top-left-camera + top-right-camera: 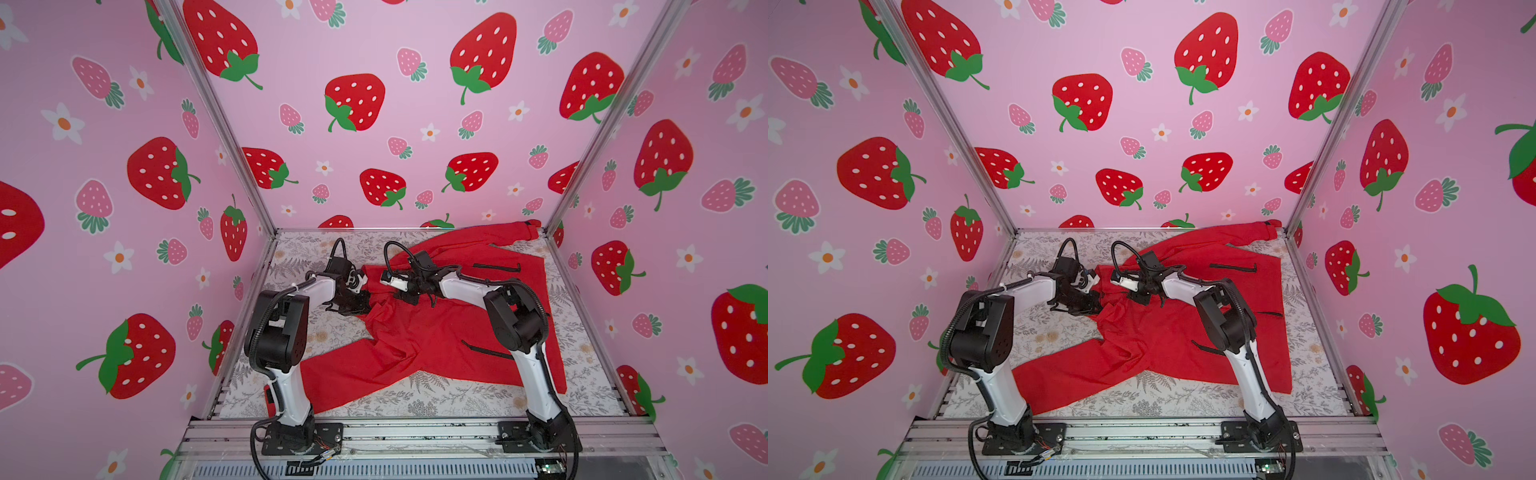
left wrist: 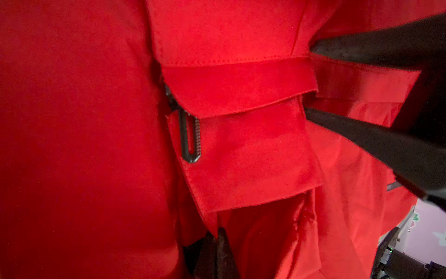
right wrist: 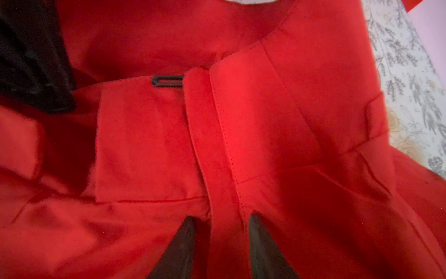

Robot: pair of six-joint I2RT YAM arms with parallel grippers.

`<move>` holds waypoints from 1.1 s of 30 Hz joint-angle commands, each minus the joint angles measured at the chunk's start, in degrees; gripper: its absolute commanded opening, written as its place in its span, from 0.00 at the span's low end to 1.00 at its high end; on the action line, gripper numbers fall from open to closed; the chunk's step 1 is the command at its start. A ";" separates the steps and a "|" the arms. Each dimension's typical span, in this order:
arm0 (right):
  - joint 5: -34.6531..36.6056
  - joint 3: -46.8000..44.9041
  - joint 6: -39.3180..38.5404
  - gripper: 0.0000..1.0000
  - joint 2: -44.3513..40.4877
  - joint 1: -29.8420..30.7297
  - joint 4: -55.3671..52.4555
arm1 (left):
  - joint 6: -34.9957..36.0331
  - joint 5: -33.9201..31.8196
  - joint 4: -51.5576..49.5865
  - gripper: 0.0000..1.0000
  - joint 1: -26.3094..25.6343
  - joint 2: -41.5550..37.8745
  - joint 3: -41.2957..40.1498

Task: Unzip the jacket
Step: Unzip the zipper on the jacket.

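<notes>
The red jacket (image 1: 415, 332) (image 1: 1163, 340) lies spread over the floral table, bunched up at its collar end between my two arms. My left gripper (image 1: 366, 297) (image 1: 1098, 297) (image 2: 218, 232) is shut, pinching a corner of red collar fabric at its tips. Beside it the right gripper (image 1: 395, 296) (image 1: 1129, 296) (image 3: 220, 217) has its fingers (image 2: 362, 135) pressed on either side of a raised fold along the front placket. The black zipper pull (image 2: 190, 137) (image 3: 167, 81) lies flat, half under a red flap, a little beyond both grippers' tips and untouched.
Two black pocket zippers (image 1: 496, 267) (image 1: 486, 351) show on the jacket body. One sleeve (image 1: 353, 378) runs toward the front left, another (image 1: 511, 230) reaches the back right corner. Aluminium posts and strawberry-print walls close three sides; a rail (image 1: 415, 432) runs along the front.
</notes>
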 commanded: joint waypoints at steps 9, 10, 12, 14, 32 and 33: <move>-2.17 3.39 2.22 0.00 1.30 -0.82 -0.30 | -0.23 -3.04 -2.02 0.00 -0.03 -0.04 -0.57; -3.12 3.17 2.44 0.00 1.02 -0.97 -0.47 | -0.27 -3.13 -2.03 0.00 -0.04 -0.08 -0.56; -5.30 2.04 2.57 0.00 0.35 -1.32 -0.20 | -0.36 -3.51 -2.12 0.00 0.00 -0.35 -0.39; -6.55 1.14 2.62 0.00 -0.49 -1.54 -0.12 | -0.49 -4.10 -2.31 0.00 0.09 -0.88 -0.14; -9.45 -5.33 15.97 0.00 -10.37 -3.13 6.07 | -1.07 9.08 2.08 0.58 9.08 -12.73 -1.63; -10.19 -5.50 16.64 0.00 -10.84 -3.33 6.29 | 0.44 9.16 0.92 0.58 9.18 -12.58 -0.45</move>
